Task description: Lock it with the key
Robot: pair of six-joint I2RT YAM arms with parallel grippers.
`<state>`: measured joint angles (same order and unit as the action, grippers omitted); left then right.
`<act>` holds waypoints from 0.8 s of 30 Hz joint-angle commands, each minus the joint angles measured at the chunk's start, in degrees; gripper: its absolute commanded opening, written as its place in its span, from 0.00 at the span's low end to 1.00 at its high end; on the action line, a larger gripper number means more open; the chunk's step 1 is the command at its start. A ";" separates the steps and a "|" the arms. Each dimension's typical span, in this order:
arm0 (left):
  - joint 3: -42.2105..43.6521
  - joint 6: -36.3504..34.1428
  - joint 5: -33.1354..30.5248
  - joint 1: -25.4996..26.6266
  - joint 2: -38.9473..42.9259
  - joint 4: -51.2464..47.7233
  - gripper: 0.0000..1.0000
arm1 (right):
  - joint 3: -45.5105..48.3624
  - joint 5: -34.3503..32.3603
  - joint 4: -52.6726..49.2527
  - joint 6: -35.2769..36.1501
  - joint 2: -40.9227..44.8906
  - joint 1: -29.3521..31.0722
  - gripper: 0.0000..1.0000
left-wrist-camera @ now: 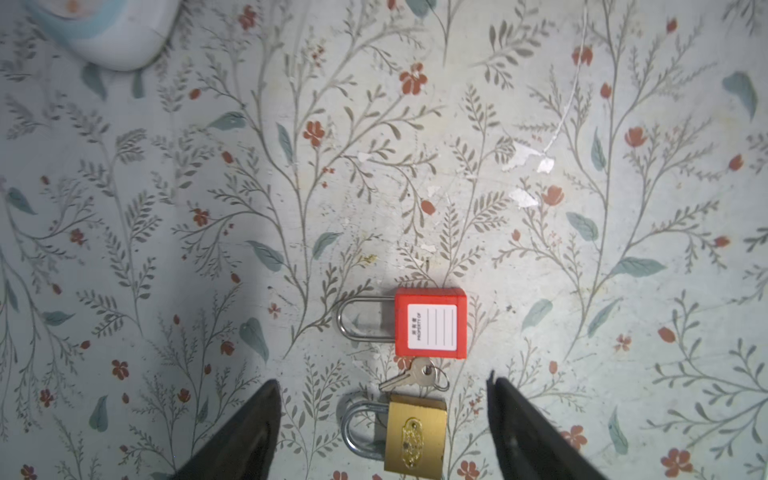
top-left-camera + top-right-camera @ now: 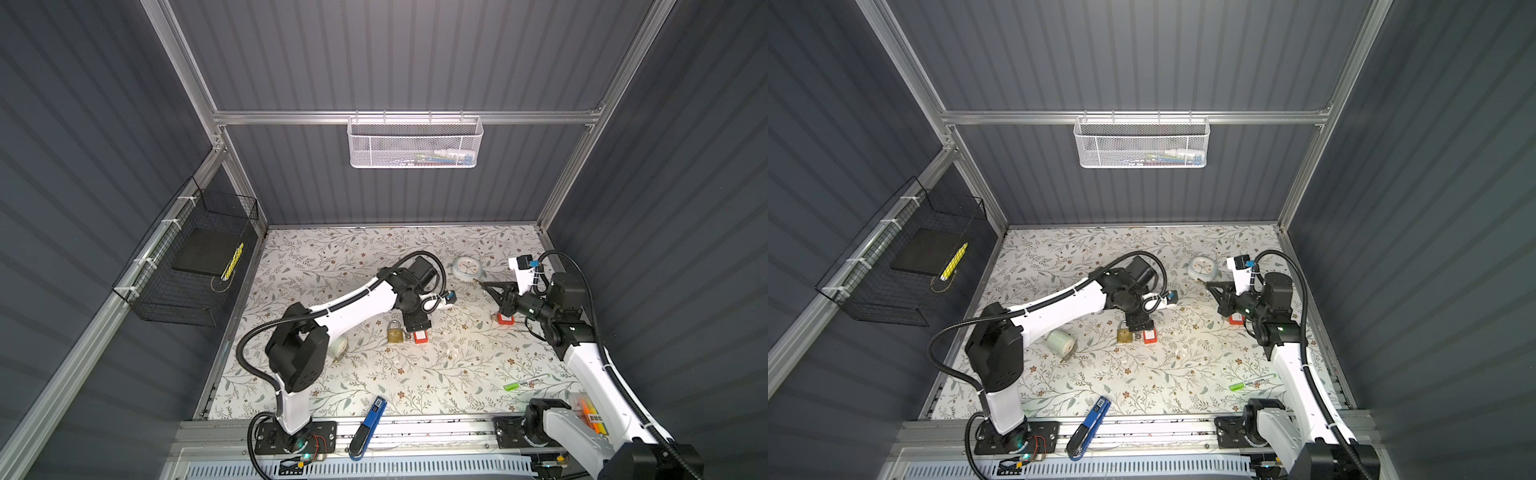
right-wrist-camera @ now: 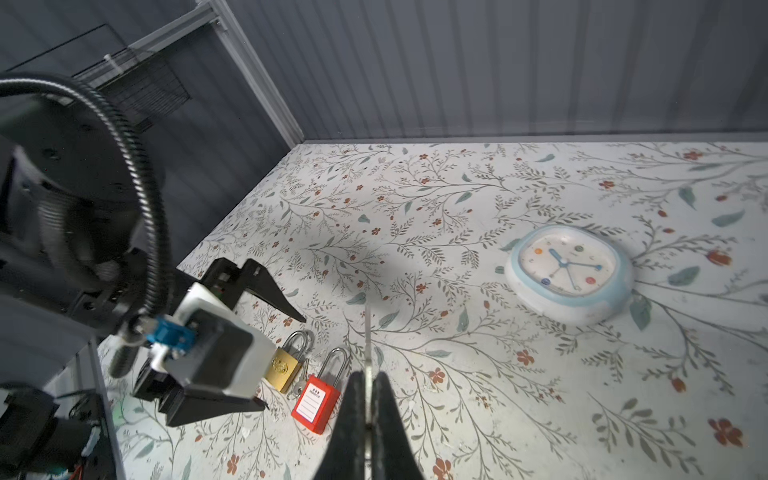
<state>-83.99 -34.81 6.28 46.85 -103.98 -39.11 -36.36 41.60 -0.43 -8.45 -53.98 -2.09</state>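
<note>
Floral-patterned tabletop (image 2: 374,374) inside a grey-walled booth is shown in both top views. Near its centre a brass padlock (image 2: 395,332) is laid flat, with a red plastic-bodied padlock (image 2: 421,336) just beside it at three o'clock. The left gripper (image 2: 413,325) is poised over them. The right gripper (image 2: 484,284) is raised at two o'clock.

From the left wrist, black fingers (image 1: 257,428) are seen spread wide, nothing held. A small ringed key (image 1: 415,376) is seen between the padlocks.

From the right wrist, a thin silver key (image 3: 368,332) is pinched by closed jaws.

Brass padlock (image 1: 415,436) with a shiny steel shackle; glossy red plastic padlock (image 1: 430,323); bare metal key (image 1: 415,374); matt, scuffed, floral-printed tabletop (image 1: 166,208).
</note>
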 commanded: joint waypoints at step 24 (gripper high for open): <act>23.73 29.97 -0.48 -7.58 16.61 29.48 0.92 | 11.49 -49.34 11.84 -75.60 -12.89 41.03 0.00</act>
<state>-61.73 -7.33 5.58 39.29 -89.43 -11.94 -25.82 -3.68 5.74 -76.49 -64.88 37.30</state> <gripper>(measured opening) 0.917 0.048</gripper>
